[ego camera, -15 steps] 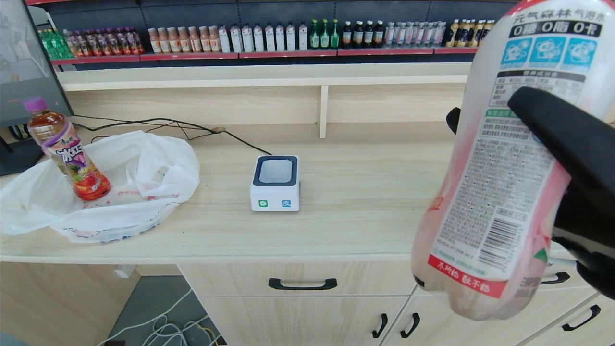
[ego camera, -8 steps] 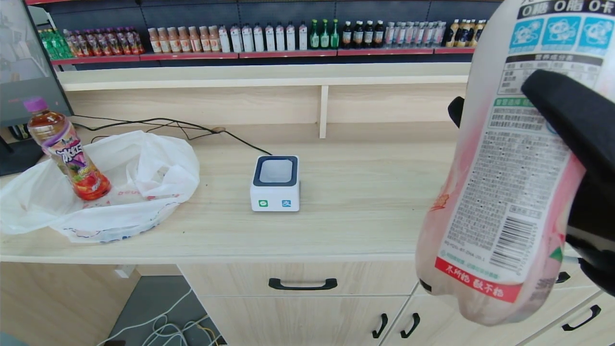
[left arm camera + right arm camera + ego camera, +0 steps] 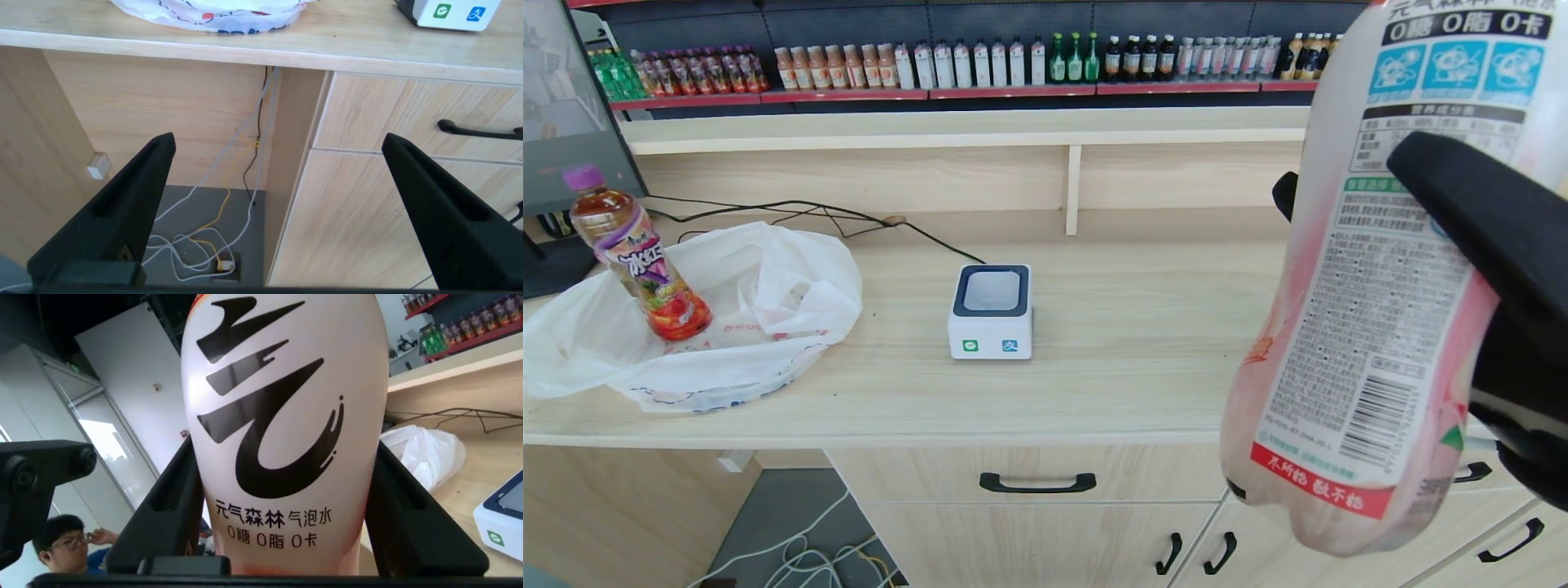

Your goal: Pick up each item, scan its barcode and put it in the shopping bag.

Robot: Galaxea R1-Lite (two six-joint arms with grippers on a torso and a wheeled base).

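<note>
A pale wooden counter (image 3: 1143,327) carries a white scanner (image 3: 990,310) at its middle. To the left a white shopping bag (image 3: 768,294) lies spread open with a tea bottle (image 3: 633,257) standing on it, and shelves of drinks (image 3: 980,65) line the far wall. At the near right the right gripper (image 3: 1342,175) is clamped on a pink bottle (image 3: 1380,327) held aloft with its barcode label towards the head camera and its cap cut off, while the left gripper (image 3: 276,147) hangs with fingers apart and empty below the counter's near edge, and a monitor (image 3: 564,122) is cropped at the far left.
</note>
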